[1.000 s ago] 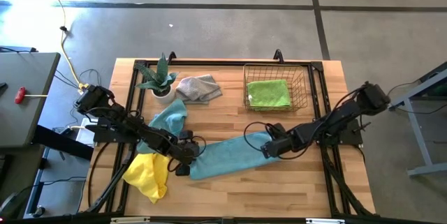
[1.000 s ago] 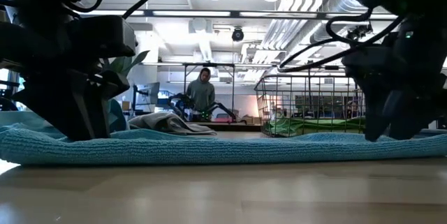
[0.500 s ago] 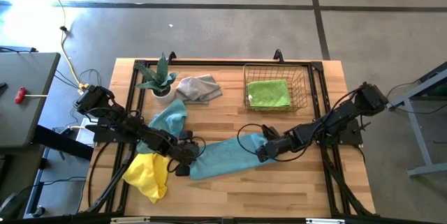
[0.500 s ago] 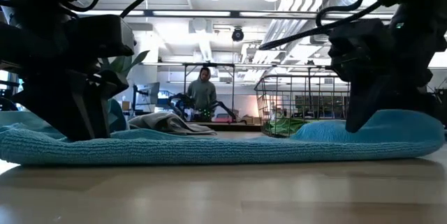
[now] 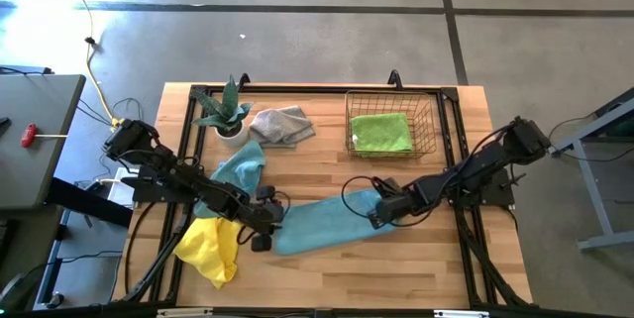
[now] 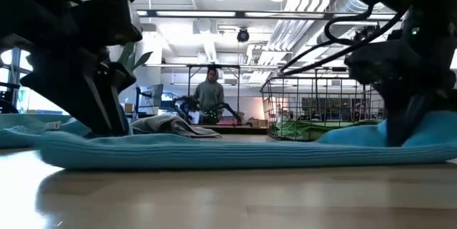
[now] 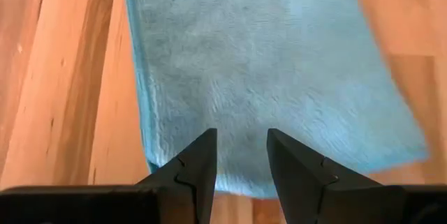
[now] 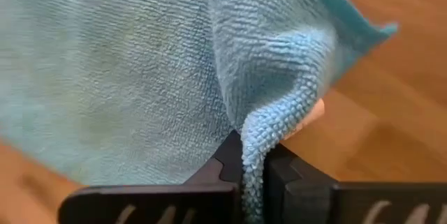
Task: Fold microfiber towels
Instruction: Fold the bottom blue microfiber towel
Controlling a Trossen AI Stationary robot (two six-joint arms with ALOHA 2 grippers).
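A light blue microfiber towel lies stretched out at the table's middle. My left gripper stands open at its left end, its fingertips a little above a flat strip of cloth. My right gripper is shut on the towel's right end, which rises in a hump. A second light blue towel, a yellow one and a grey one lie crumpled on the wood. A lime green towel lies in the wire basket. My left gripper comes at the towel's left end from above, its fingertips a little above the cloth. The cloth below them lies flat on the table, not gathered. My right gripper pinches a raised fold at the towel's right end between its two fingers. Its corner sticks out beyond them. That end stands a little above the wood; the rest lies on the table.
A potted plant stands at the far left, beside the grey towel. The wire basket sits at the far right. Bare wood stretches along the near edge. A person stands in the room behind.
My right gripper pushed toward the left, bunching the towel's right end into a hump. It then shut on the hump and drew back a little toward the right. My left gripper and the towel's left end have shifted slightly toward the right.
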